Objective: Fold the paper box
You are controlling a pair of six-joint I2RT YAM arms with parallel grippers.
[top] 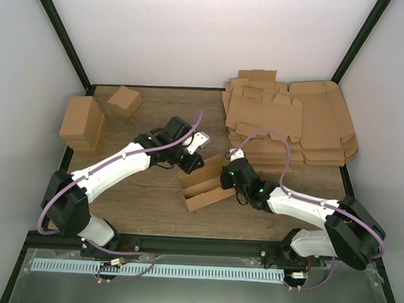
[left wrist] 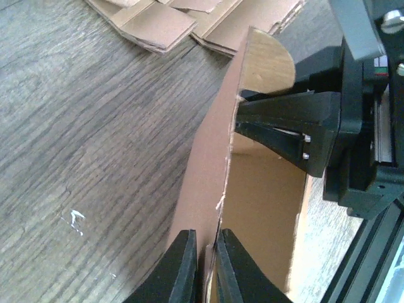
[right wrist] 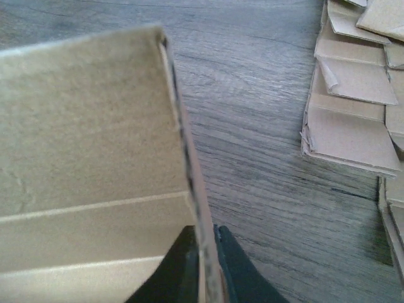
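Observation:
The paper box [top: 204, 185] is a long shallow brown cardboard tray in the middle of the table. My left gripper [top: 190, 162] is shut on the tray's far long wall near its left end; the left wrist view shows the wall [left wrist: 202, 189] pinched between my fingers [left wrist: 180, 268]. My right gripper [top: 229, 174] is shut on the tray's right end wall; the right wrist view shows that wall edge [right wrist: 189, 164] running up from between my fingers [right wrist: 230, 271]. The tray's inside panels [right wrist: 82, 151] fill the left of that view.
A stack of flat die-cut cardboard sheets [top: 290, 122] lies at the back right, also seen in the right wrist view [right wrist: 353, 95]. A tall folded brown box [top: 82, 123] and a small cube-like box [top: 125, 100] stand at the back left.

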